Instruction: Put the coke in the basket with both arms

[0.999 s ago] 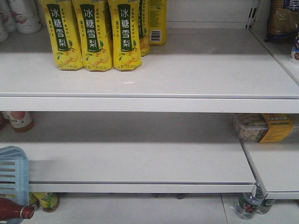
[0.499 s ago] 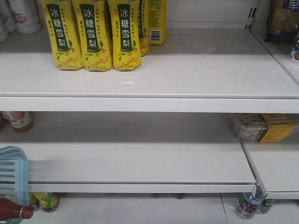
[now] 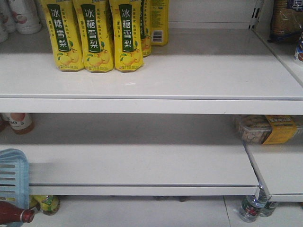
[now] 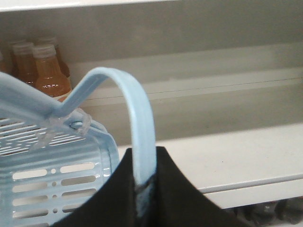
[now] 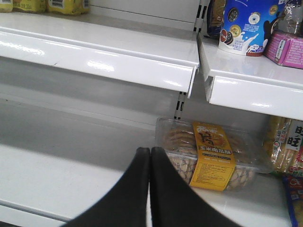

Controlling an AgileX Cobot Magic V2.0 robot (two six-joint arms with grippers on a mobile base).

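My left pincer point(image 4: 143, 189) pinches the basket's point(image 3: 12, 172) handle point(image 4: 142, 137). My right pincer point(image 5: 150, 163) is pressed together on nothing, pointing at a clear tray point(image 5: 208, 153) on the shelf point(image 5: 57, 175). The coke point(image 3: 14, 213) lies on its side across the lower part of the basket, cap toward the right.

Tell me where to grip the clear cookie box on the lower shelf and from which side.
Take the cookie box across its short width, at the yellow label band, coming in from the open shelf front. It lies flat and low, its long side facing the aisle, with the shelf above leaving little room for a top approach. The right tool is shut and would likely need opening first.
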